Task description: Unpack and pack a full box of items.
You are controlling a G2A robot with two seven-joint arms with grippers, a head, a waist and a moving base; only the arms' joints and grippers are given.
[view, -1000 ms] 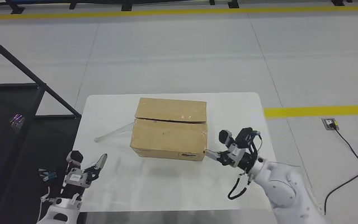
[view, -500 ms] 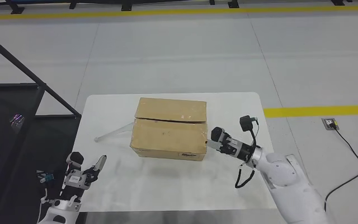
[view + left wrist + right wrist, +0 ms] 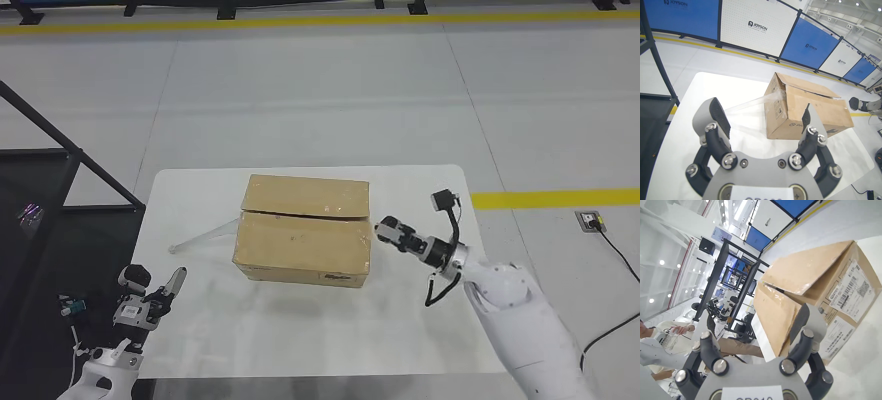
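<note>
Currently the right gripper [image 3: 384, 229], jaws spread, sits just beside the right end of the box [image 3: 300, 235]. Left gripper [image 3: 155, 278], also spread, hovers well apart.

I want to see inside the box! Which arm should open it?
Probably the right. The right gripper is open, right beside the box; the left gripper is open too, but well away at the table edge.

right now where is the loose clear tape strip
In the top view the tape strip trails over the table from the cardboard box's end nearer the left gripper.
</note>
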